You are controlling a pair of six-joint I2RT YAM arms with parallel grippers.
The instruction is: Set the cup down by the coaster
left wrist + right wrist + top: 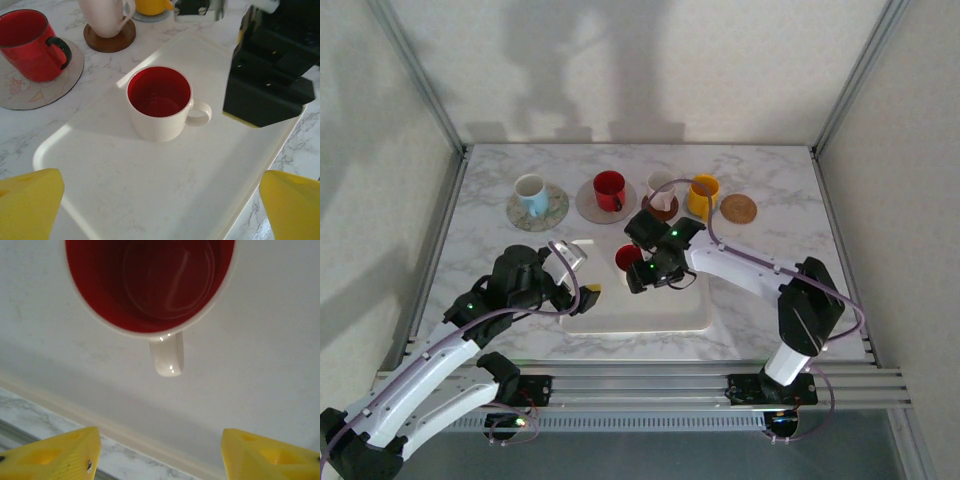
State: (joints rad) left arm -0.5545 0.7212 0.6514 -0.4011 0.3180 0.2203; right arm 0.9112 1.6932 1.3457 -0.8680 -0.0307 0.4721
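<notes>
Your right claw [160, 456] is spread, yellow fingertips [55, 455] in the lower corners of its wrist view, touching nothing. Your left claw [160, 205] is spread wide and empty. The cup [159, 102], white outside and red inside, stands upright on the white tray [150, 195] mid-frame, handle pointing right. The bare coaster [738, 208] lies well apart, upper right in the overhead view.

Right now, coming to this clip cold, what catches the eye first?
A white cup with a red inside stands alone on the white tray, and the right gripper sits open just short of its handle. Beyond it, a row of cups lines the far side of the table, with one bare coaster at its right end.
</notes>
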